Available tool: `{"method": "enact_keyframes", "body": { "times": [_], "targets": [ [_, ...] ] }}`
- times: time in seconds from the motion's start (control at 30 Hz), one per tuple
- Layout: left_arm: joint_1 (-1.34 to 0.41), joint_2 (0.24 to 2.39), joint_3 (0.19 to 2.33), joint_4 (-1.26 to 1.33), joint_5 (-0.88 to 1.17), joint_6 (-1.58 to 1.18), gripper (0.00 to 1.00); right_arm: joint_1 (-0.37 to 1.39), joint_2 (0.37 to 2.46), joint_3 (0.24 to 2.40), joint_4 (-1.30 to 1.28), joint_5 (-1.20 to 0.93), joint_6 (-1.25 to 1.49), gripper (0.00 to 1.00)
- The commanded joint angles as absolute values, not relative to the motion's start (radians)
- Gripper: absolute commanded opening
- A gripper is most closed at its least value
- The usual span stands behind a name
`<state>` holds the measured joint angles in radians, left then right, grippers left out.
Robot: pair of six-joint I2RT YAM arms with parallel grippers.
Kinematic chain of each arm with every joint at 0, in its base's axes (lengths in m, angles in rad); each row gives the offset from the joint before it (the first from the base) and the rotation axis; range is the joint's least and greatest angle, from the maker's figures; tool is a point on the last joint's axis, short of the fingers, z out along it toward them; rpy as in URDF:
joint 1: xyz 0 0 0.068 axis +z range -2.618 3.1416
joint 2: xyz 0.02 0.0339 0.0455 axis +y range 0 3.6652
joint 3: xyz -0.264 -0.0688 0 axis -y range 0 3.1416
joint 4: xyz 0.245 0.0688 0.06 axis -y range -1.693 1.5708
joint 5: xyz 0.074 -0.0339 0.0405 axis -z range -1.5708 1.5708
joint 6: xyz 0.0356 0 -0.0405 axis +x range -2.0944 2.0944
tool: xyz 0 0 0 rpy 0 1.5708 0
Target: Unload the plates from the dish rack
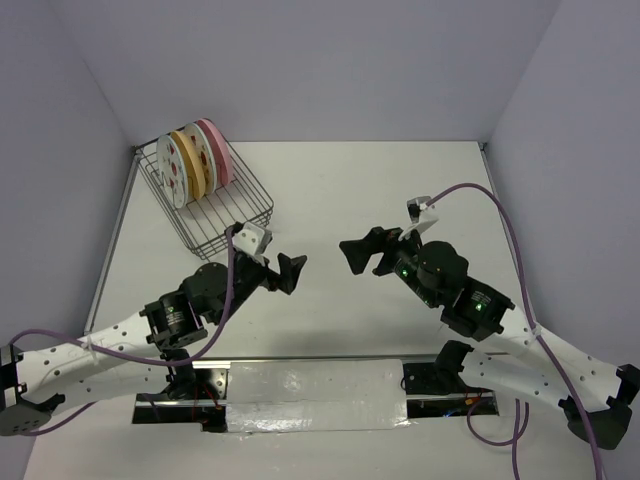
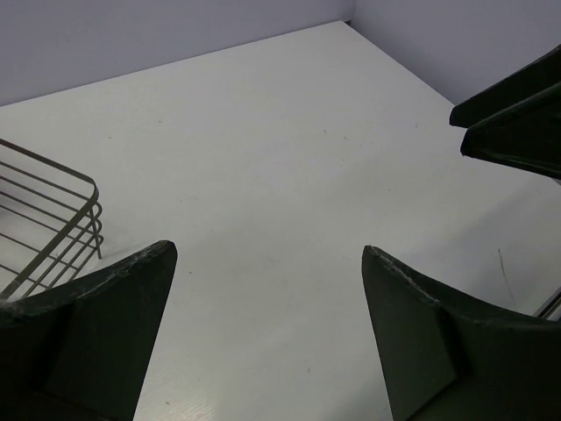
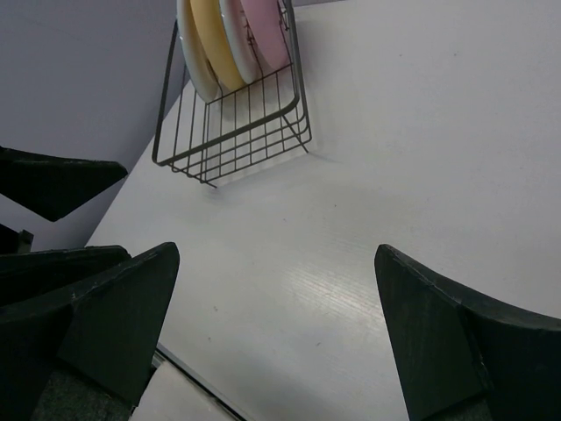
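1. The left arm slants up toward the rack point(image 1: 232, 216). Its left claw point(image 1: 296, 272) hangs just off the rack's near corner, turned away from it, spread wide and holding nothing.
2. The right arm is folded at the elbow, well apart from the rack. The right claw point(image 1: 352, 254) points back toward the rack and faces the left claw across a gap. It too is wide and empty.
3. The rack stands on a plain white table point(image 1: 400, 185), close to where two pale lilac walls point(image 1: 330, 70) meet.
4. The plates stand on edge, side by side, in the rack's far end: white plate point(image 1: 172, 172), yellow plate, white plate, pink plate point(image 1: 215, 150).
5. Only the top view shows the white plates' red marks. The right wrist view catches the plates edge-on and cropped, so the leftmost pale rim is probably a white one. The left wrist view shows just one rack corner point(image 2: 61, 219) and the right claw's tips at its edge.
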<state>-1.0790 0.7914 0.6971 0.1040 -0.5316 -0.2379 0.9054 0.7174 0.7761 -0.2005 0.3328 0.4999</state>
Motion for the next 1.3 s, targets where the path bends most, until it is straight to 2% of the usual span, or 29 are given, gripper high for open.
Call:
{"method": "enact_keyframes", "body": {
  "times": [0.0, 0.13, 0.17, 0.2, 0.27, 0.3, 0.37, 0.47, 0.53, 0.57, 0.6, 0.67, 0.73, 0.9, 1.0, 1.07, 1.13, 1.2, 1.27],
  "targets": [
    [-1.085, 0.769, 0.722, 0.140, -0.555, -0.233, 0.99, 0.907, 0.701, 0.773, -0.146, 0.342, 0.483, 1.00],
    [-1.085, 0.765, 0.706, 0.166, -0.558, -0.225, 0.97, 0.908, 0.666, 0.738, -0.104, 0.330, 0.476, 1.00],
    [-1.085, 0.765, 0.704, 0.170, -0.557, -0.222, 0.94, 0.908, 0.649, 0.732, -0.097, 0.330, 0.471, 1.00],
    [-1.085, 0.772, 0.706, 0.170, -0.555, -0.224, 0.87, 0.907, 0.641, 0.726, -0.091, 0.333, 0.466, 1.00],
    [-1.085, 0.784, 0.715, 0.167, -0.557, -0.227, 0.81, 0.907, 0.620, 0.715, -0.075, 0.334, 0.465, 1.00],
    [-1.085, 0.790, 0.718, 0.169, -0.567, -0.229, 0.73, 0.907, 0.612, 0.710, -0.069, 0.331, 0.460, 1.00],
    [-1.085, 0.810, 0.732, 0.172, -0.648, -0.239, 0.48, 0.905, 0.594, 0.696, -0.049, 0.315, 0.459, 1.00],
    [-1.080, 0.871, 0.794, 0.121, -0.840, -0.248, 0.51, 0.908, 0.591, 0.673, -0.028, 0.307, 0.459, 1.00],
    [-1.057, 0.946, 0.891, 0.049, -0.958, -0.296, 0.43, 0.907, 0.610, 0.675, -0.034, 0.304, 0.460, 1.00],
    [-1.037, 0.972, 0.923, -0.031, -1.051, -0.319, 0.47, 0.907, 0.620, 0.681, -0.043, 0.304, 0.462, 1.00],
    [-0.982, 0.998, 0.975, -0.060, -1.080, -0.383, 0.46, 0.907, 0.639, 0.692, -0.064, 0.305, 0.472, 1.00],
    [-0.909, 1.058, 1.006, -0.083, -1.053, -0.443, 0.31, 0.907, 0.658, 0.695, -0.071, 0.311, 0.474, 1.00],
    [-0.790, 1.121, 1.040, -0.060, -1.008, -0.478, 0.23, 0.905, 0.681, 0.699, -0.078, 0.327, 0.477, 1.00],
    [-0.550, 1.343, 1.242, -0.128, -0.809, -0.489, 0.34, 0.907, 0.700, 0.733, -0.139, 0.370, 0.486, 1.00],
    [-0.468, 1.489, 1.359, -0.146, -0.654, -0.459, 0.39, 0.908, 0.672, 0.741, -0.163, 0.361, 0.488, 1.00],
    [-0.443, 1.557, 1.394, -0.115, -0.605, -0.436, 0.56, 0.908, 0.638, 0.732, -0.158, 0.333, 0.492, 1.00],
    [-0.433, 1.597, 1.388, -0.034, -0.591, -0.404, 0.67, 0.908, 0.618, 0.713, -0.141, 0.253, 0.492, 1.00],
    [-0.419, 1.615, 1.407, -0.008, -0.601, -0.382, 0.68, 0.908, 0.597, 0.693, -0.118, 0.216, 0.514, 1.00],
    [-0.391, 1.641, 1.431, 0.027, -0.548, -0.376, 0.62, 0.908, 0.591, 0.692, -0.112, 0.172, 0.532, 1.00]
  ]
}}
